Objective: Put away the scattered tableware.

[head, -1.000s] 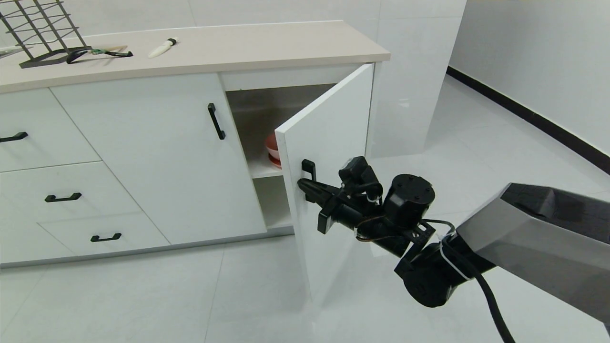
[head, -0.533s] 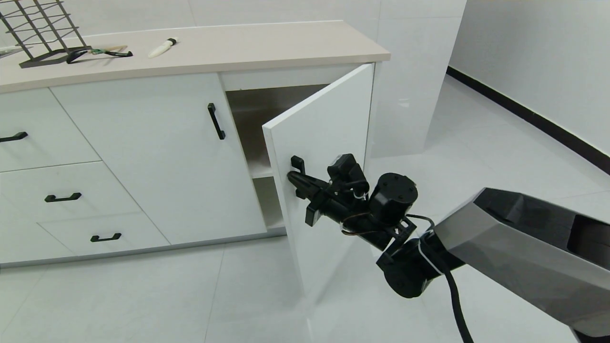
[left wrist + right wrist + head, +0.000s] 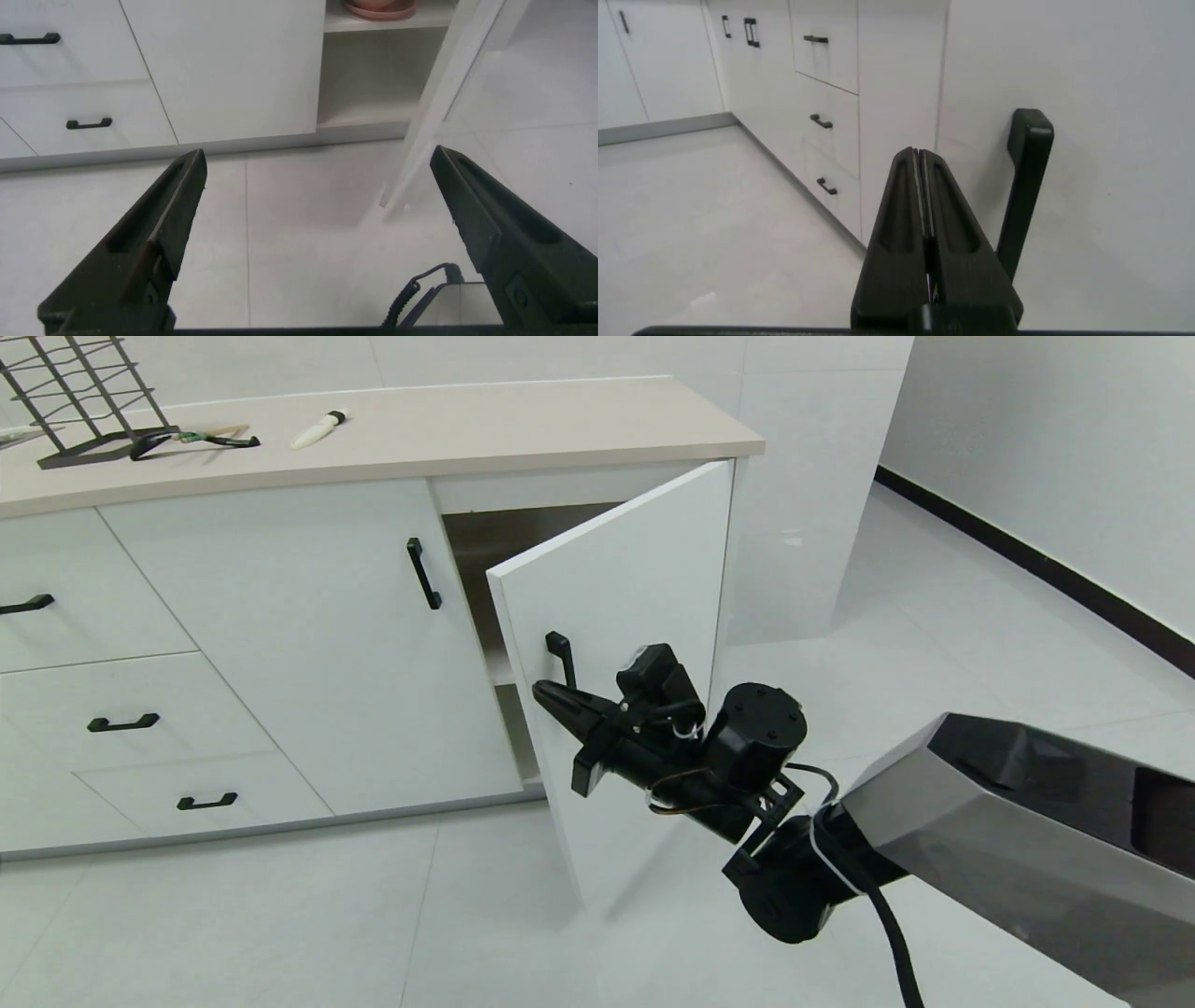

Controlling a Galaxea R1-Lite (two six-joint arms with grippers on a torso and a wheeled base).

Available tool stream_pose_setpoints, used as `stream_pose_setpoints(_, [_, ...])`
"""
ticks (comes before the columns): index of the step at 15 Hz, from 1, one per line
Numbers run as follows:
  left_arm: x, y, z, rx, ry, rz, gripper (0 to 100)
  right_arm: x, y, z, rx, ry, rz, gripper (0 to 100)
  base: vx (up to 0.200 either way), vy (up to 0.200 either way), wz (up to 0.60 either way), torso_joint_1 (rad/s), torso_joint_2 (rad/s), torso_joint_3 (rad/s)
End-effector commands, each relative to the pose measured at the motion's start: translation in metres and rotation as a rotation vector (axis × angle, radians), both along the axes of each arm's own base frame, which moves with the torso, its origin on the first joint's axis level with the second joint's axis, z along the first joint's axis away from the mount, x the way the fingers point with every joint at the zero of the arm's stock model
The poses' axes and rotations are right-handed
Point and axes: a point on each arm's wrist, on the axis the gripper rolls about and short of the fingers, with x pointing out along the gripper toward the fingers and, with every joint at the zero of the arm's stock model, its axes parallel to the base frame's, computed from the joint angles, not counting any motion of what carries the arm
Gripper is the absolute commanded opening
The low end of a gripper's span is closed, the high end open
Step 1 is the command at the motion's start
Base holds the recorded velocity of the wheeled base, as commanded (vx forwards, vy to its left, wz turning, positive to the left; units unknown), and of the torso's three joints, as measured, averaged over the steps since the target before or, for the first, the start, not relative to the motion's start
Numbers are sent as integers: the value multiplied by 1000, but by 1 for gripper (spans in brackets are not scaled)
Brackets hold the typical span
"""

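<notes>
The white cabinet door stands partly open, hinged at the counter's right end. My right gripper is shut with nothing in it, its tips at the door's outer face just below the black handle. In the right wrist view the shut fingers sit beside that handle. My left gripper hangs open over the floor in front of the cabinet. A pink bowl rests on the cabinet's shelf. On the countertop lie a white-handled utensil and a green and black utensil.
A black wire rack stands at the counter's back left. Drawers with black handles fill the cabinet's left part, and a shut door with a handle is beside the opening. White floor tiles spread in front.
The door has swung leftward toward shut, with my right gripper moving left along with its handle. The pink bowl seen inside a second ago is now hidden behind the door in the head view.
</notes>
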Motion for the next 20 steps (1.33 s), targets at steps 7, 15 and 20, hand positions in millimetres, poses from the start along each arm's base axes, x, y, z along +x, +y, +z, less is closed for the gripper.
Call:
stream_pose_setpoints(7, [0,0,0,-2,0,1,100,-100,-54,65,-8,-4,95,0,0,0,0,0,0,0])
stream_pose_setpoints(15, [0,0,0,0,2,1,100,-140,-180,91,11,-24,-114,0,0,0,0,0,0,0])
stream_pose_setpoints(20, [0,0,0,0,2,-1,100,-220,-282,77,62,-102,-400,0,0,0,0,0,0,0])
